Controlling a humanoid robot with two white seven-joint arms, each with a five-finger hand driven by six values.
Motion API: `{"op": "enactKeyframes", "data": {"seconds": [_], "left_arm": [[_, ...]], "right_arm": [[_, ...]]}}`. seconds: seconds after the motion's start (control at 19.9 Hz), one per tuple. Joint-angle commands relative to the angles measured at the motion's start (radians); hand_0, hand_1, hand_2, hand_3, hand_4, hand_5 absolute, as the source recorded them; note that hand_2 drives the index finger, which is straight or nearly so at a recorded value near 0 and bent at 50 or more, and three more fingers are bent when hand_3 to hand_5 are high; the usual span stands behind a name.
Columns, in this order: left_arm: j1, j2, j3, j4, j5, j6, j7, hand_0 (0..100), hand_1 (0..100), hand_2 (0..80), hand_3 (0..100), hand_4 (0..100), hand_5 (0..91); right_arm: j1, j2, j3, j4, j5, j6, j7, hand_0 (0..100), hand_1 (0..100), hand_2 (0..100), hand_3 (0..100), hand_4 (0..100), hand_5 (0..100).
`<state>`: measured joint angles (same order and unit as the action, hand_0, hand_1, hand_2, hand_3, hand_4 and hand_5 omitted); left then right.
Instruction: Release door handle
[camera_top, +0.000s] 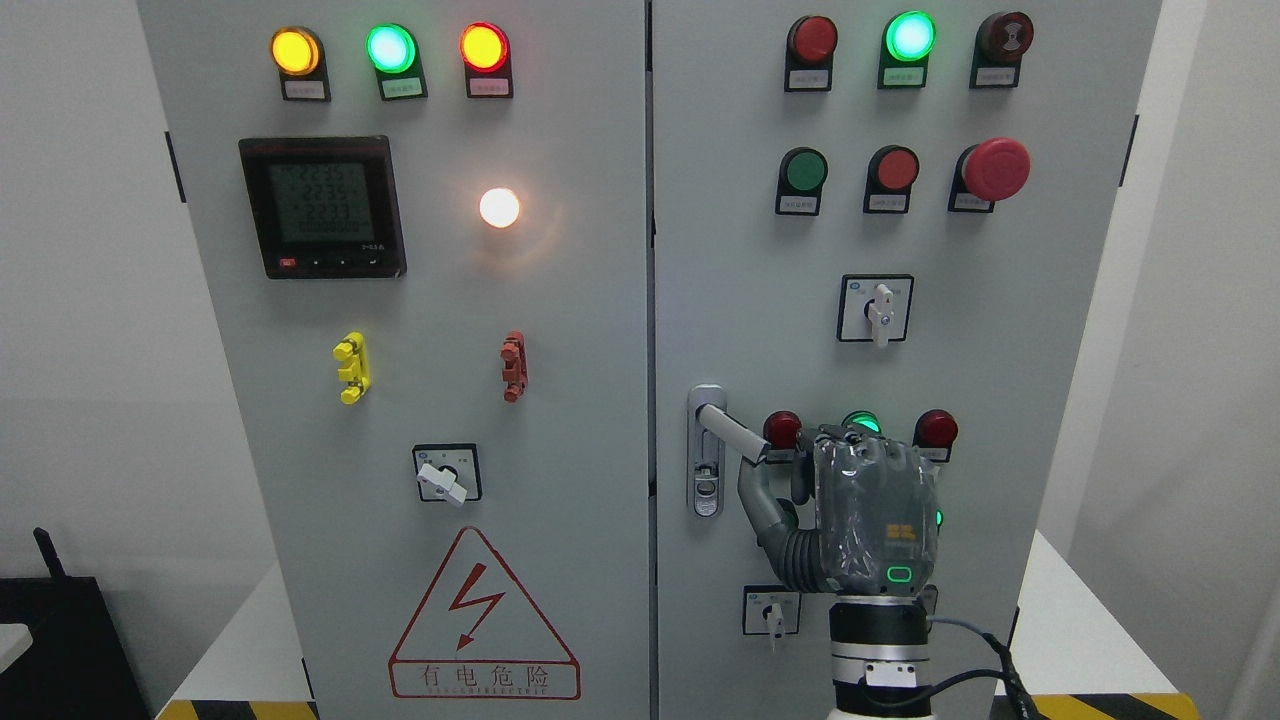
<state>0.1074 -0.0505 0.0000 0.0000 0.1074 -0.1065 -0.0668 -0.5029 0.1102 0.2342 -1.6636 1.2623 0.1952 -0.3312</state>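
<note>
Handle (728, 428), lower centre of frame on the right door (900, 300), has the right hand's thumb just under its tip. Fingers should be uncurled fully before the hand is withdrawn.

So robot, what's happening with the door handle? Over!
Right robot hand at the door handle, thumb just under its tip; grip unclear. Handle swung out from its latch plate. Left robot hand out of view. Nothing in the way.
</note>
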Motion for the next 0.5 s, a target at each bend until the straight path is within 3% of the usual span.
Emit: {"op": "enactKeyframes", "data": {"seconds": [0.0, 0.45], "left_arm": [[0.000, 0.000, -0.014, 0.020, 0.000, 0.001, -0.001, 12, 39, 0.0, 0, 0, 0.0], [0.000, 0.000, -0.014, 0.020, 0.000, 0.001, -0.001, 12, 39, 0.0, 0, 0, 0.0]], "right_arm": [[-0.013, -0.017, -0.007, -0.001, -0.001, -0.002, 0.001, 46, 56, 95, 100, 91, 98], [-0.009, -0.014, -0.004, -0.001, -0.012, -0.003, 0.000, 46, 55, 95, 100, 91, 98]]}}
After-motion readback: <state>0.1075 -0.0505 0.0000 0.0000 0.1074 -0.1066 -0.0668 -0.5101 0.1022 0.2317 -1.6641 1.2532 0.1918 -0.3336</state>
